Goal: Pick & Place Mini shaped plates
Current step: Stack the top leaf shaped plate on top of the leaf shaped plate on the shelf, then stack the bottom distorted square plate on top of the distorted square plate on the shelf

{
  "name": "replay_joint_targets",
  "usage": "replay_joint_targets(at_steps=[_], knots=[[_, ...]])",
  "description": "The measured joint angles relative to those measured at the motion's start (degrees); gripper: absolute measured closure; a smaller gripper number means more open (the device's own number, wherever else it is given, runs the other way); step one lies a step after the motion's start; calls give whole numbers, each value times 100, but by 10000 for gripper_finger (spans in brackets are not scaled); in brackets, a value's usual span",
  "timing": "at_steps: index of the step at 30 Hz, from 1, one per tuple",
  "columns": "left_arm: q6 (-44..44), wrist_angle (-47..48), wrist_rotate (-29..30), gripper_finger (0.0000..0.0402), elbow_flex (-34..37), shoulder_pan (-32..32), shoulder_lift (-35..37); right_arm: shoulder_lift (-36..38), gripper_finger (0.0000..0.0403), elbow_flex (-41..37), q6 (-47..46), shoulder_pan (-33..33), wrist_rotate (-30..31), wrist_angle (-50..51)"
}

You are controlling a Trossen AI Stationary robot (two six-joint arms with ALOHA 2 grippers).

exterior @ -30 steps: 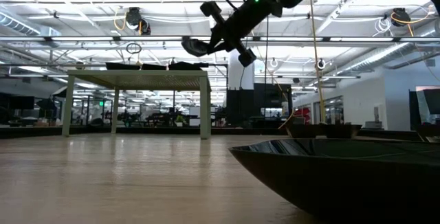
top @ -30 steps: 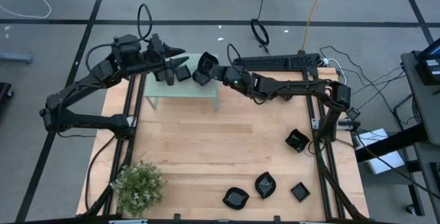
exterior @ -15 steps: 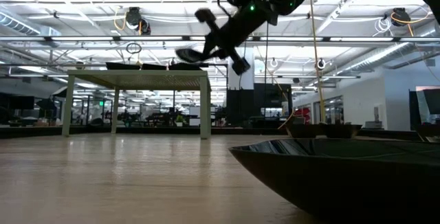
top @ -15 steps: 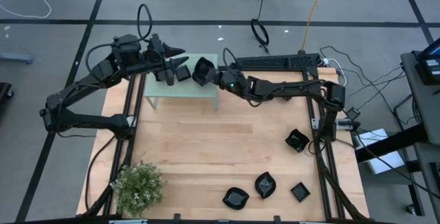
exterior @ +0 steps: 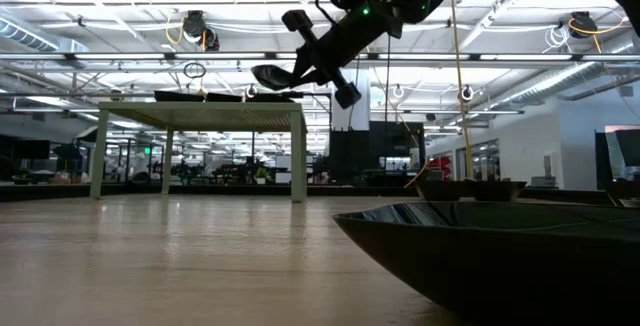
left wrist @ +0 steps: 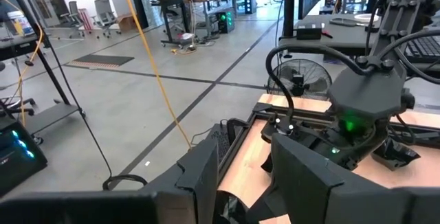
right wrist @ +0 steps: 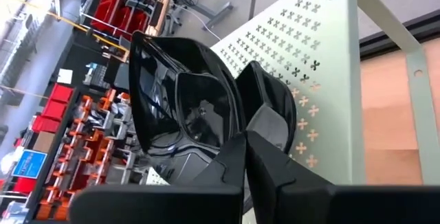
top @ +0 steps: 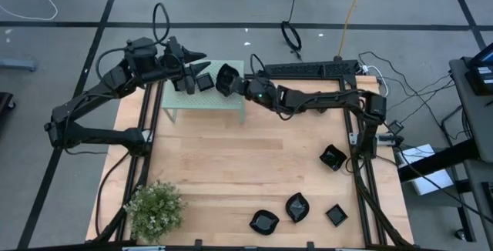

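Observation:
Over the pale green perforated stand (top: 202,102) at the table's far left, my right gripper (top: 236,84) is shut on a glossy black mini plate (top: 225,77). The low view shows that plate (exterior: 274,74) just above the stand's top (exterior: 200,106). A small square plate (top: 205,82) lies on the stand. My left gripper (top: 198,63) hovers open over the stand's far left part, nothing between its fingers (left wrist: 206,176). Several more black plates lie on the table's near right: (top: 333,157), (top: 264,222), (top: 297,207). My right gripper pinches the plate's rim (right wrist: 230,124) between its two fingers (right wrist: 227,165). The fingers come nearly level from the table's right. The plate is tilted, its hollow (right wrist: 179,100) open toward the wrist camera, and hangs clear of the stand (right wrist: 323,66).
A potted green plant (top: 155,207) stands at the table's near left corner. One plate (exterior: 490,256) fills the low view's near right. Dark plates (exterior: 190,95) rest on the stand's top. Bare wood (top: 231,158) lies in the table's middle.
My right gripper has sunk a little toward the stand's top and edged toward the table's left with the plate, which has tipped slightly flatter; over the last half second it has held still.

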State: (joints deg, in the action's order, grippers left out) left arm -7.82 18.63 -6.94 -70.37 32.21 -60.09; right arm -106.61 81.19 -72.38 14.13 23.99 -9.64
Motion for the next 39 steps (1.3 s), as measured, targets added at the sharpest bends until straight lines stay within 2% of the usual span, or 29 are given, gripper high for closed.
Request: replay_joint_targets(at_steps=[5, 13, 17, 23, 27, 30, 35, 39], knots=[[1, -1, -2, 261, 0, -2, 0, -4, 390, 0, 76, 0, -4, -3], [5, -1, 0, 261, 0, 0, -1, -4, 330, 0, 137, 0, -8, 2], [16, -1, 0, 261, 0, -2, 1, -4, 310, 0, 463, 0, -63, -35], [18, 3, -1, 261, 0, -2, 1, 271, 305, 5, 1556, -19, -865, 126], [16, 78, 0, 261, 0, -2, 19, 635, 316, 7, 2215, -45, -1618, 1124], [16, 175, 0, 261, 0, -2, 18, 1066, 326, 4, 2420, -136, -2076, 2330], [-210, 184, 2, 261, 0, -2, 19, 1691, 336, 7, 2538, -384, -2127, 4678], [-283, 99, 2, 261, 0, -2, 19, 2017, 332, 7, 2488, -544, -2119, 6137]])
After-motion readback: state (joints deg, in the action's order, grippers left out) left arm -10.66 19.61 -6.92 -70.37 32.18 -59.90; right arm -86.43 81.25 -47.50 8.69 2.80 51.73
